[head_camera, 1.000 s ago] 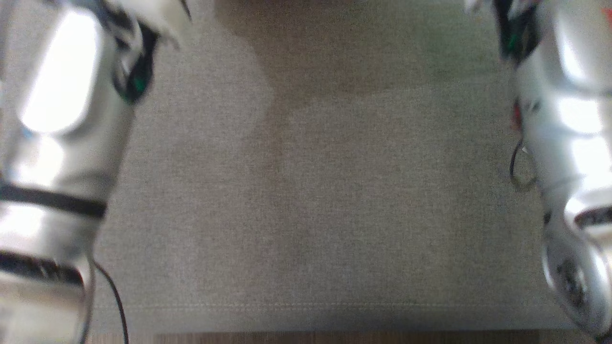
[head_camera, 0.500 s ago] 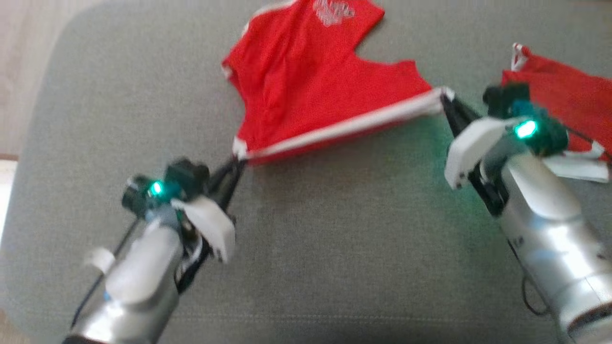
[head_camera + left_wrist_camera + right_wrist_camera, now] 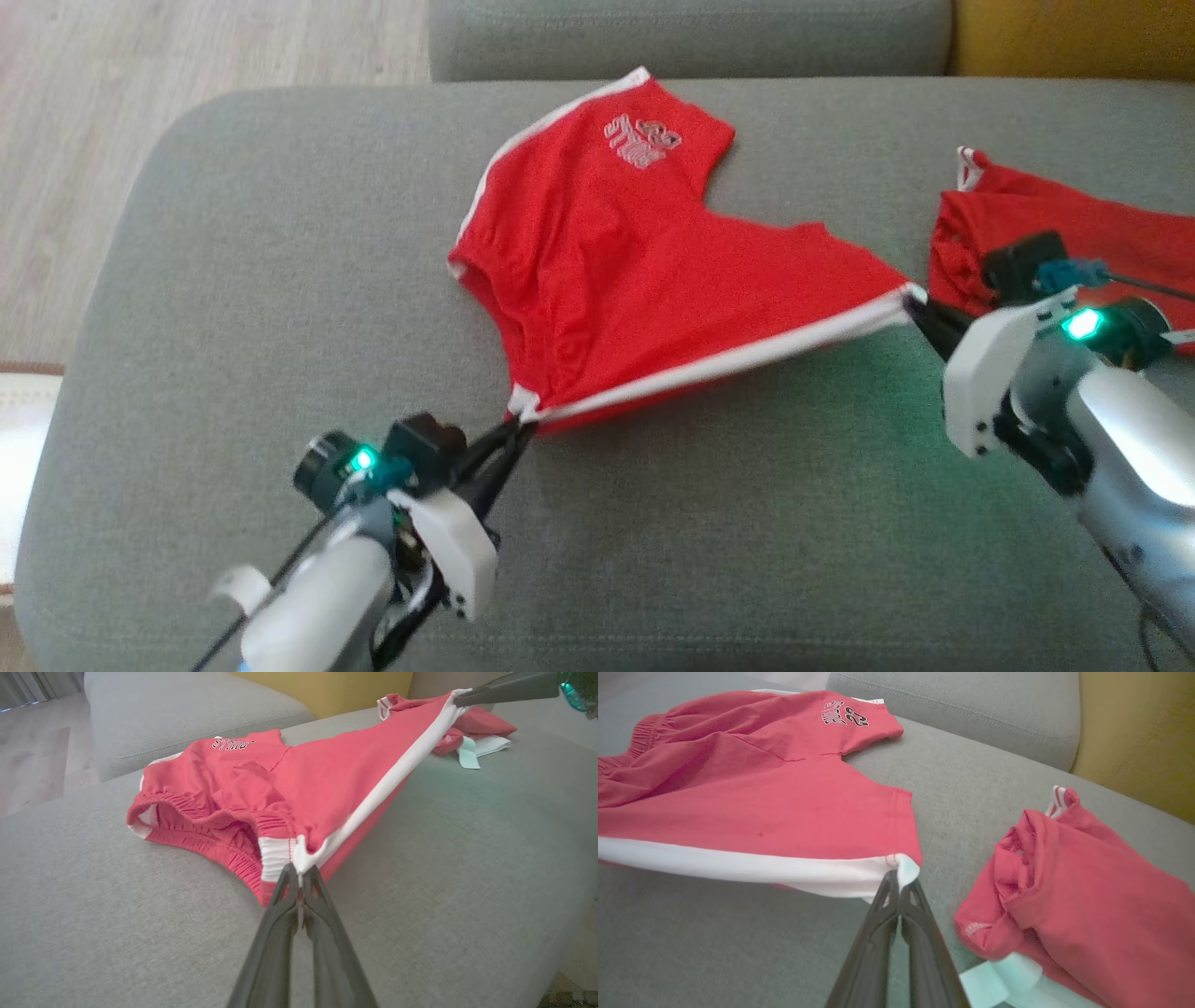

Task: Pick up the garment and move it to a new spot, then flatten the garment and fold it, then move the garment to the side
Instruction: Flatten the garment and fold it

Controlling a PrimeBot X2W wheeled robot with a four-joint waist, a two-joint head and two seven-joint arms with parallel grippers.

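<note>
**Red shorts stretched between two closed grippers on a grey sofa**

Nearest, the left gripper (image 3: 518,431) has its jaws pressed tight on the waistband end of the white side stripe (image 3: 728,364) of the red shorts (image 3: 635,280). The right gripper (image 3: 920,308) pinches the stripe's other end at the leg hem, jaws likewise closed on cloth. The stripe runs taut and raised between them. The rest of the shorts drapes back onto the sofa seat (image 3: 280,233), a coarse grey weave. The gathered elastic waistband (image 3: 201,835) puckers open. Farther on, the other leg lies flat, with printed lettering (image 3: 642,142) near its hem. Just beside the right gripper lies a second crumpled red garment (image 3: 1055,233), with a pale flat piece (image 3: 999,980) at its near edge. Beyond are the sofa back (image 3: 691,37), a yellow cushion (image 3: 1074,37) and wooden floor (image 3: 187,47).
</note>
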